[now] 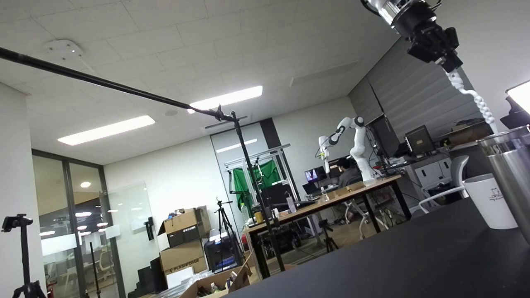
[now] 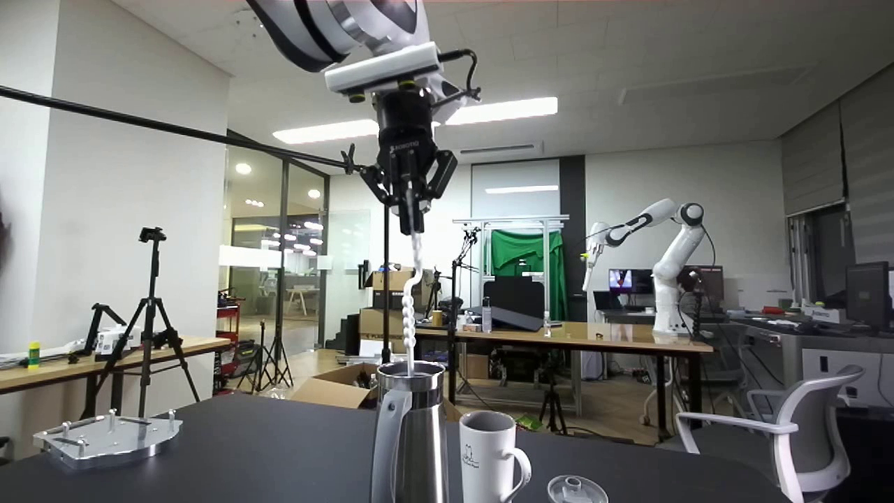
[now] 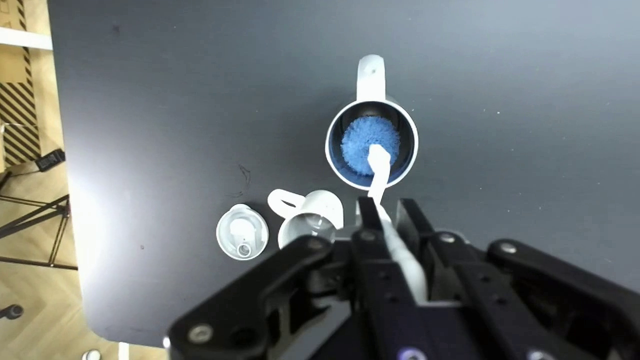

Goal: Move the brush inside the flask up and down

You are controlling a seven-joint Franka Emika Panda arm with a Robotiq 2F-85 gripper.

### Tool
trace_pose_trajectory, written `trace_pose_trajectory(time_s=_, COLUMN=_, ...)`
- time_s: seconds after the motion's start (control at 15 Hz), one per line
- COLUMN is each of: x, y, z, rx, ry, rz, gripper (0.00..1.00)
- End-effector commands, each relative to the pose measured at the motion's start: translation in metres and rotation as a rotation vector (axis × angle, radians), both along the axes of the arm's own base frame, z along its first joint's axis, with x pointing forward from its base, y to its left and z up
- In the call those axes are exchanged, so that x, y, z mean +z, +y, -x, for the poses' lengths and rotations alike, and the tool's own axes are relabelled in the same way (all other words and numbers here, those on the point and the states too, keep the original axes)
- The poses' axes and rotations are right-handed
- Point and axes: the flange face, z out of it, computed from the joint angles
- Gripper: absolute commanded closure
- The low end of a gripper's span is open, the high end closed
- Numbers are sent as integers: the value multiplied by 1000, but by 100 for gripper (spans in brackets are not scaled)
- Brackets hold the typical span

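One gripper [image 3: 388,205] clamps the brush [image 2: 409,323] high on its stem [image 1: 483,106] — well above the flask [image 2: 423,454], presumably so the blue bristles [image 3: 367,137] inside can travel freely.

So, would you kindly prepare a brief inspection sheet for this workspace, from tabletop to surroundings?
Surface: dark tabletop, lightly speckled, with glare near one edge in the wrist view.
Job's things: steel flask upright; brush reaching into it, blue bristle head inside.
Clutter: white mug beside the flask, translucent lid, metal plate with posts.
Pincer: closed on the brush's handle, above the flask.
Cables: black cable looping beside the wrist camera.
Surroundings: another robot arm, tripod, office chair.
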Motion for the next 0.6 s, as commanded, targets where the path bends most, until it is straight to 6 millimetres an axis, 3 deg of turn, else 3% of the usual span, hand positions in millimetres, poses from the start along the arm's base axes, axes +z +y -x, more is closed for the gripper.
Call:
trace_pose_trajectory(time_s=0.0, x=-52, y=4, z=-4, rx=-21, ry=55, rz=-21, gripper=96)
trace_pose_trajectory(time_s=0.13, x=-81, y=6, z=-6, rx=-21, ry=92, rz=-11, gripper=96)
trace_pose_trajectory(time_s=0.27, x=-91, y=7, z=-10, rx=-18, ry=112, rz=-2, gripper=96)
trace_pose_trajectory(time_s=0.4, x=-82, y=7, z=-12, rx=1, ry=115, rz=31, gripper=96)
trace_pose_trajectory(time_s=0.53, x=-54, y=5, z=-10, rx=18, ry=82, rz=53, gripper=96)
